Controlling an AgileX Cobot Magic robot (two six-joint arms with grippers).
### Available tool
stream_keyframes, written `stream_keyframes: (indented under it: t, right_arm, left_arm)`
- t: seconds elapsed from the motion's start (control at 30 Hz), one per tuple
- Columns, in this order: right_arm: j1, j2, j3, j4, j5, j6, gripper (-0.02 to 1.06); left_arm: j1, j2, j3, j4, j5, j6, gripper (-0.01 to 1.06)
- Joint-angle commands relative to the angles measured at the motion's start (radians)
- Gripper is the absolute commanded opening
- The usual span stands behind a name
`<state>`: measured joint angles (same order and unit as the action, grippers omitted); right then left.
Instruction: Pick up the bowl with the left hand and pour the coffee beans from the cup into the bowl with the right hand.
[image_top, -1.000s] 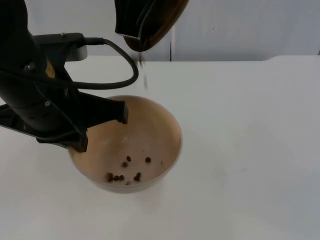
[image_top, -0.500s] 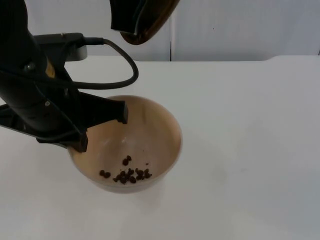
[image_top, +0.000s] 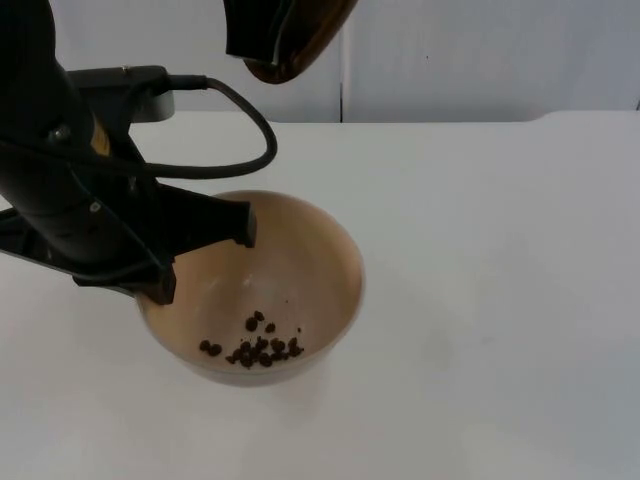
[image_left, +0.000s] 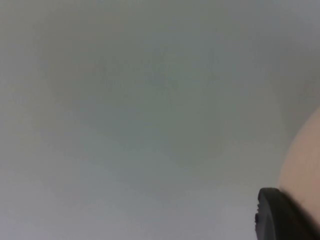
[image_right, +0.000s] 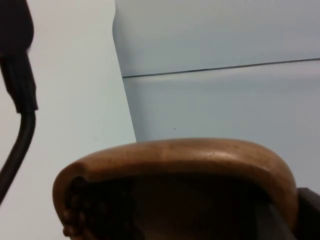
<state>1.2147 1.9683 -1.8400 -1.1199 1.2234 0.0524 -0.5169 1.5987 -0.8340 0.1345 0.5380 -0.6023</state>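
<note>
The left pincer (image_top: 200, 258) is closed on the rim of the round beige ceramic bowl (image_top: 300, 260), which is held over the white bench (image_top: 500, 250). The right pincer (image_top: 262, 35) is holding the brown wooden cup (image_top: 300, 45) high above the bowl, tilted, its long axis slanted and its mouth pointed down toward the bowl. Compared with a second ago, the falling stream has stopped and the dark coffee beans (image_top: 255, 348) are gathered in a bigger heap at the bowl's bottom. Some beans are seen inside the cup (image_right: 80, 210), so the pouring is judged nearly finished.
</note>
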Motion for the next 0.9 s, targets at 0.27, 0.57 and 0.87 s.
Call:
stream_keyframes:
  t: [0.27,0.57,0.87]
  right_arm:
    - [0.007,-0.019,0.069,-0.049,-0.002,0.031,0.00]
    - [0.007,-0.019,0.069,-0.048,-0.002,0.035,0.00]
    - [0.005,-0.019,0.068,-0.018,-0.002,0.037,0.00]
  left_arm:
    - [-0.005,-0.011,0.003,-0.007,-0.017,-0.009,0.00]
    - [-0.005,-0.011,0.003,-0.010,-0.019,-0.009,0.00]
    - [-0.005,-0.011,0.003,-0.018,-0.008,-0.009,0.00]
